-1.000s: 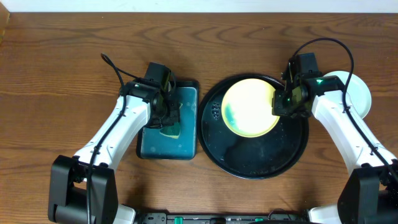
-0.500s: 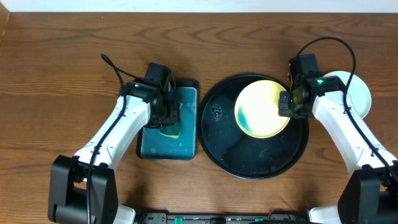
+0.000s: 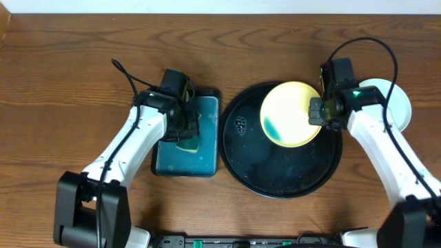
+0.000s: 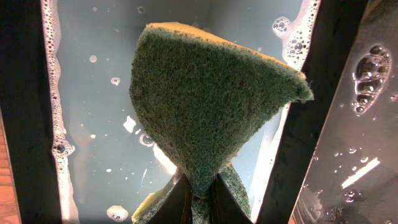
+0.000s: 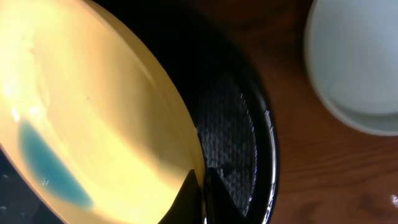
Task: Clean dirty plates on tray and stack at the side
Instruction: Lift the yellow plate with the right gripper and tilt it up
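Starting at the right pincer: clenching on the rim of the yellow plate, jaws pinching the thin edge from both faces. Holding the plate tilted and apparently raised off the black tray directly beneath the tips, presumably to move it away from the sponge. Noting, farther across the plate's face away from the tips, a teal stain; judging this plate not yet clean. Observing, on the opposite side of the pincer and outside the tray's rim, a pale plate resting on the wooden table, apart from the tray and probably starting the side stack. Being unable to tell whether single or stacked.

Turning to the left pincer: grasping a green-faced sponge by its pinched-in middle, jaws closed tight on it, the pad fanning out ahead of the tips. Keeping it low over the teal tray of soapy water just below, evidently for wetting. Standing well apart from the yellow plate, with the teal tray's wall and the black tray's rim lying between.

Judging the step in hand as moving the plate away from the sponge; flagging the narrow rim grip as liable to slip during the move.
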Action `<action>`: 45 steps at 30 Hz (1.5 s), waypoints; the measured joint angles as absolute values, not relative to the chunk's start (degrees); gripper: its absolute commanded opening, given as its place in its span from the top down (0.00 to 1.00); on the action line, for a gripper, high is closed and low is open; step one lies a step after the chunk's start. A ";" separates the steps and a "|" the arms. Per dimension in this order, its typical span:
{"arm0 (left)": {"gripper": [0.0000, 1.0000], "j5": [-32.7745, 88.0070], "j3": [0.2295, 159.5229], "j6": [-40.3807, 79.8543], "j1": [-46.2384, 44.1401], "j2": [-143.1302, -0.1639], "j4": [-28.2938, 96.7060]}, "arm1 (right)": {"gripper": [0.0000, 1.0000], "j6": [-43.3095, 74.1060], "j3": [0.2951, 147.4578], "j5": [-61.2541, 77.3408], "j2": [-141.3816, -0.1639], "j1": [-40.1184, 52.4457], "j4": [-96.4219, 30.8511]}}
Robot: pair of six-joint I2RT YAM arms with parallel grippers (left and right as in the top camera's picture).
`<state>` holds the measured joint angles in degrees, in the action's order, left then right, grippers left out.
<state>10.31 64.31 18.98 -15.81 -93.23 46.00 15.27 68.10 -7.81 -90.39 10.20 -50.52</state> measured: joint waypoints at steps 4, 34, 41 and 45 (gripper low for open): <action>0.91 10.28 64.31 18.98 -15.81 -94.37 45.87 | 0.99 14.50 68.10 -12.62 -85.76 12.27 -48.16; 0.85 8.16 64.31 18.09 -15.84 -103.31 43.00 | 0.99 9.32 68.10 -50.43 -83.29 33.67 -44.27; 0.84 8.16 64.31 18.00 -15.84 -103.31 42.94 | 0.99 9.04 68.10 -53.01 -83.29 33.69 -44.05; 0.71 8.19 64.31 17.96 -15.84 -103.35 42.89 | 0.99 7.11 68.10 -54.41 -83.29 33.80 -43.31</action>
<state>8.19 64.31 17.96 -15.84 -103.35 42.89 7.11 68.10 -54.41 -83.29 33.80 -43.31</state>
